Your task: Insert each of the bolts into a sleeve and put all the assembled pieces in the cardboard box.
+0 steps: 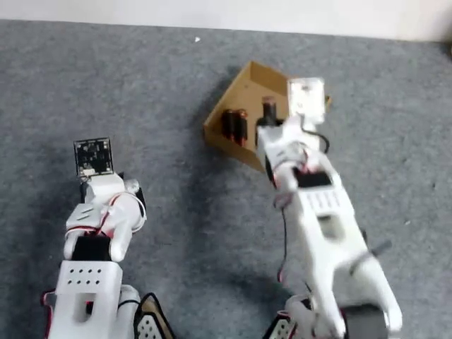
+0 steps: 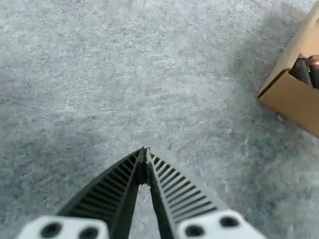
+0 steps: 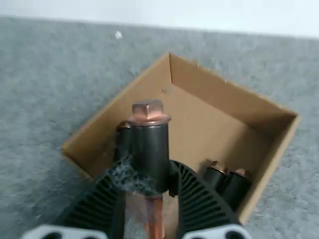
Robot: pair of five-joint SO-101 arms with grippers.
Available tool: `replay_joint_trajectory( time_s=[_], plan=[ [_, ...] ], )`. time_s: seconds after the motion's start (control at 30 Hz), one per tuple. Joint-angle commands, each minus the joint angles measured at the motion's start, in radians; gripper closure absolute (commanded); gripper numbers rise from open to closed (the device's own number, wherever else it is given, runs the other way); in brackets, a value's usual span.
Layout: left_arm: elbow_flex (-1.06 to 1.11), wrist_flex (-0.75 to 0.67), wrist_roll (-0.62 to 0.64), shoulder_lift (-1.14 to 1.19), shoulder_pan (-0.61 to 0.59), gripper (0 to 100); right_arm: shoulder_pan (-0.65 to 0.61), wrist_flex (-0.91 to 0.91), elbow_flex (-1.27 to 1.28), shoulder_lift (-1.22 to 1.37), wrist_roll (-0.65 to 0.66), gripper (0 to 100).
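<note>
While the right gripper (image 3: 147, 184) clamps a dark sleeve (image 3: 144, 149) in a narrow grip, the sleeve stands upright above the cardboard box (image 3: 224, 89). A copper bolt (image 3: 147, 112) passes through the sleeve: its hexagonal head sits on top and its shank protrudes below. Two assembled pieces (image 3: 227, 181) lie side by side inside the box, near one wall. The left gripper (image 2: 144, 157) hovers over the grey carpet (image 2: 124, 74), apart from the box, with its jaws pressed together and nothing between them.
</note>
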Motion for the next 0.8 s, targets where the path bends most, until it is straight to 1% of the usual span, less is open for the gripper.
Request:
replay_joint_trajectory(
  time_s=[0.0,0.07,0.17,0.23,0.33,0.43,0.53,0.6,0.77],
  plan=[
    [-0.004,-0.037,-0.017,-0.012,-0.016,99,0.015,-0.027,-0.154,0.096,-0.008,99.0],
    [-0.005,-0.037,-0.017,-0.012,-0.021,99,0.015,0.025,-0.191,0.117,-0.008,95.7],
    [-0.005,-0.037,-0.018,-0.012,-0.021,99,0.015,0.107,-0.217,0.104,-0.008,86.6],
    [-0.005,-0.037,-0.018,-0.012,-0.021,99,0.015,0.157,-0.217,0.068,-0.008,85.1],
    [-0.007,-0.037,-0.018,-0.012,-0.021,99,0.013,0.225,-0.211,-0.019,-0.008,87.6],
    [-0.007,-0.038,-0.018,-0.012,-0.021,99,0.010,0.254,-0.196,-0.114,-0.008,93.9],
    [-0.007,-0.037,-0.018,-0.012,-0.021,99,0.012,0.286,-0.102,-0.220,-0.008,99.5],
    [-0.007,-0.037,-0.018,-0.012,-0.021,99,0.010,0.312,-0.013,-0.305,-0.008,99.4],
    [-0.008,-0.037,-0.018,-0.016,-0.018,99,0.005,0.311,0.243,-0.547,-0.006,99.4]
  ],
)
